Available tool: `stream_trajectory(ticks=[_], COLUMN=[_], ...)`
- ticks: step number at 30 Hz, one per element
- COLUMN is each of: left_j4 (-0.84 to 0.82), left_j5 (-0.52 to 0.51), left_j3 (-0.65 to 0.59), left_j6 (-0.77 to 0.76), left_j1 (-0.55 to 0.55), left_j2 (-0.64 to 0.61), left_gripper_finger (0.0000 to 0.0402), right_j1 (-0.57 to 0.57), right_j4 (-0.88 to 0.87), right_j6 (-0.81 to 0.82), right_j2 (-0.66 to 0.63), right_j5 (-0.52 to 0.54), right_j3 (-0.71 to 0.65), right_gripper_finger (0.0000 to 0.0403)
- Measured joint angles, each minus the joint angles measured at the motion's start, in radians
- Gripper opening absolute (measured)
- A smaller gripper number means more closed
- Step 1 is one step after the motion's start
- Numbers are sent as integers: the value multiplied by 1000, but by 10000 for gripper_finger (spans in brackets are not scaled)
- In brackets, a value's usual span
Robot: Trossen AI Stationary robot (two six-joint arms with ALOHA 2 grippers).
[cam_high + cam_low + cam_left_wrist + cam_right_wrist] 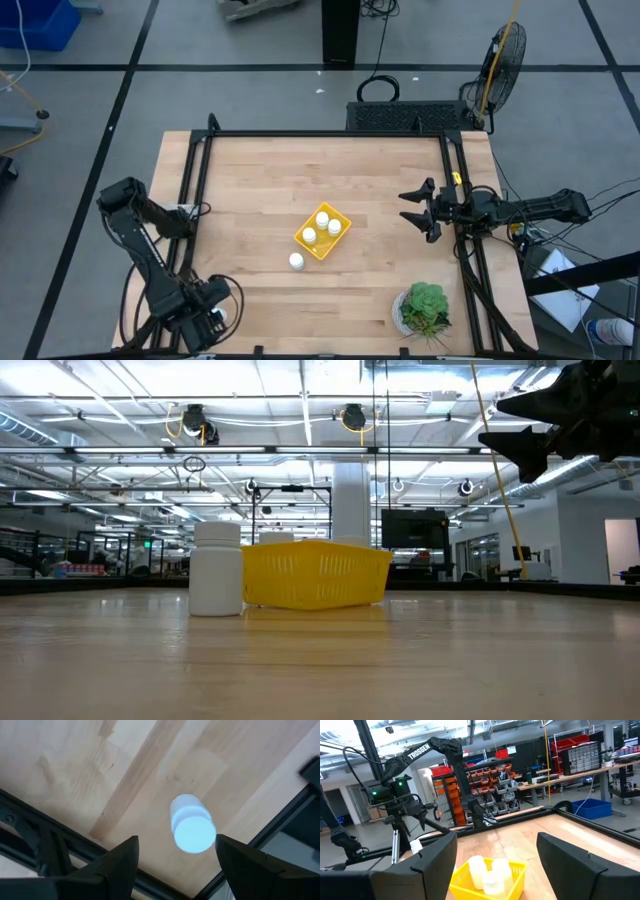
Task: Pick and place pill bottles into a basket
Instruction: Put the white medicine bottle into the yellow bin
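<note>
The yellow basket [323, 231] sits mid-table with three white pill bottles [322, 219] standing in it. It also shows in the low view [315, 573] and the right wrist view [490, 872]. One bottle [296, 261] stands on the table just beside the basket's near-left side [216, 568]. Another bottle [192, 822] stands at the table's near-left corner. My left gripper [176, 840] is open above that bottle [221, 317], one finger on either side, without touching it. My right gripper [418, 210] is open and empty, held high at the table's right side [520, 420].
A white pot with a green plant [425, 308] stands at the near right corner. Black frame rails [195, 200] run along the table's left, right and far edges. A fan [505, 55] stands beyond the far right corner.
</note>
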Motion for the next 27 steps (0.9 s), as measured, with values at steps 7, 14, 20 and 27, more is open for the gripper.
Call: stream_trajectory(ticks=[7,14,20,27], left_j4=[86,101,101,110], left_j5=[-2,21,44,52], left_j3=[0,0,-5,-45], left_j6=[-36,-114,-133,-191], left_j1=[1,13,18,24], left_j2=[0,0,0,0], left_gripper_finger=[266,266,266,266], right_j1=[0,0,0,0], right_j4=[1,1,1,1], right_j6=[6,6,6,6], right_j2=[0,0,0,0], right_j5=[2,2,2,2], right_j3=[0,0,0,0], right_gripper_finger=[265,265,265,265])
